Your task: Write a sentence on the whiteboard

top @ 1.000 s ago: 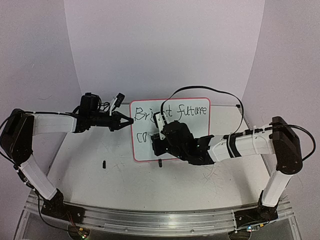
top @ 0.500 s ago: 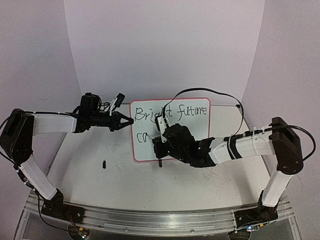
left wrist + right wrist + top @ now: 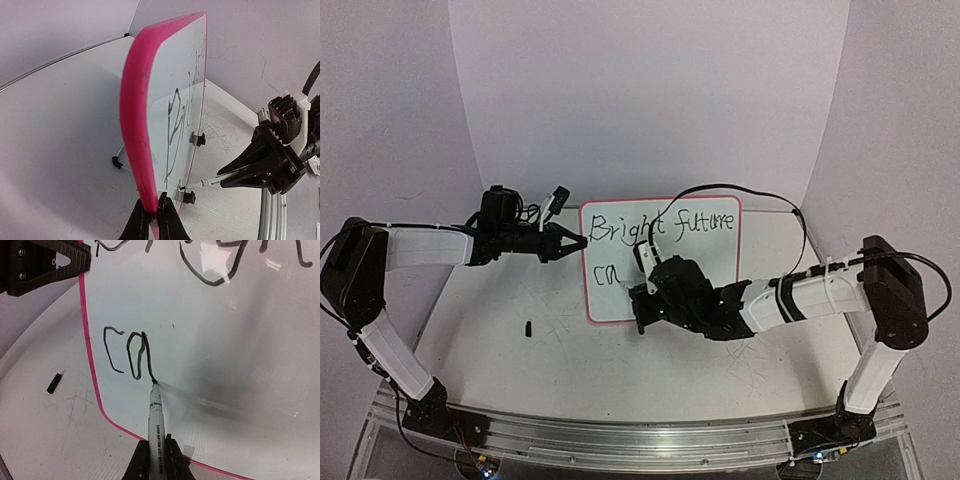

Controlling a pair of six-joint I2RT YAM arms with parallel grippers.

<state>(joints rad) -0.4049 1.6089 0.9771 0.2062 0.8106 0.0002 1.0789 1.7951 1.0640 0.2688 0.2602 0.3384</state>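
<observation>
Firmly, the whiteboard [image 3: 710,262] is pinched at nine o'clock by the left gripper [image 3: 580,241], while a marker [image 3: 155,415] is clamped by the right gripper [image 3: 156,449].

R gripper [image 3: 156,460] w/ marker [image 3: 155,415] has dropped lower on the whiteboard [image 3: 715,275] and moved toward its near edge vs 1 s ago. 2nd line of the sentence [image 3: 127,352] has grown to "ca". More of "Bright" uncovered in top view. Cable [image 3: 740,190] loop shifted w/ arm.
</observation>
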